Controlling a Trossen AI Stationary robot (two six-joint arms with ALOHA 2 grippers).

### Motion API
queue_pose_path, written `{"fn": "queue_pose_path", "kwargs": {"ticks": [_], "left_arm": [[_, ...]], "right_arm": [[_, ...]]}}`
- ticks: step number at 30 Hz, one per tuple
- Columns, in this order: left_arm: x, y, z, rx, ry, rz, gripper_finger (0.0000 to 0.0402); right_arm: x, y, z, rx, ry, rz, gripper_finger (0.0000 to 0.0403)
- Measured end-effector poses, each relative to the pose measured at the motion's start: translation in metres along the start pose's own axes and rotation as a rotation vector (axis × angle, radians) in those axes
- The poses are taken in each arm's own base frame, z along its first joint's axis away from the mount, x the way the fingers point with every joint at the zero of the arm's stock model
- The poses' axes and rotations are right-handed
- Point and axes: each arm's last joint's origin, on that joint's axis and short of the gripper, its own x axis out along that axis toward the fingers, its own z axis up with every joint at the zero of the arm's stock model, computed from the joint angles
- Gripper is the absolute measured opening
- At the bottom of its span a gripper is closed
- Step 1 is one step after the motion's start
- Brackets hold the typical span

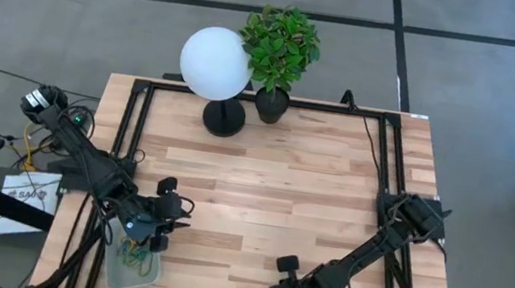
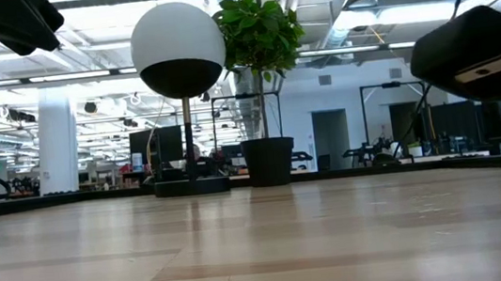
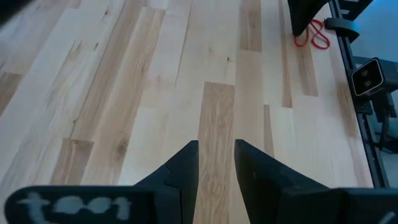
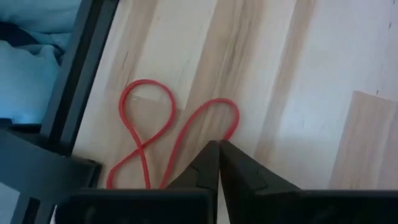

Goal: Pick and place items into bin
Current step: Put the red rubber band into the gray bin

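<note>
The right pincer (image 4: pixel 217 146) is sitting low at the near edge of the worktop (image 1: pixel 273 177), closed tight on a red rubber band (image 4: pixel 146 130) lying flat beside the black frame rail (image 4: pixel 74 93). The band looks light, thin and floppy, so it will likely dangle and could slip out. The left pincer (image 3: pixel 216 149) is hanging partly open and holding nothing, high over bare wood, beyond and to the right of the bin (image 1: pixel 132 270) at the near left corner. The wood between the arms is bare, leaving room for carrying.
</note>
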Motion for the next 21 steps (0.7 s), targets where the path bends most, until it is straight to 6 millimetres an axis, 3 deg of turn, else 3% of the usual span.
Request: {"fn": "queue_pose_path", "kwargs": {"ticks": [4, 9, 13, 21], "left_arm": [[0.0, 0.0, 0.0, 0.0, 0.0, 0.0, 0.0091], [0.0, 0.0, 0.0, 0.0, -0.001, 0.0, 0.0091], [0.0, 0.0, 0.0, 0.007, -0.002, 0.0, 0.0091], [0.0, 0.0, 0.0, 0.061, -0.008, 0.01, 0.0091]], "right_arm": [[-0.003, -0.005, 0.009, 0.006, 0.003, -0.013, 0.0008], [-0.015, -0.004, 0.027, -0.144, -0.012, -0.123, 0.0002], [-0.038, -0.013, 0.046, -0.231, -0.016, -0.296, 0.0001], [-0.07, -0.028, 0.082, -0.328, -0.08, -0.379, 0.0]]}}
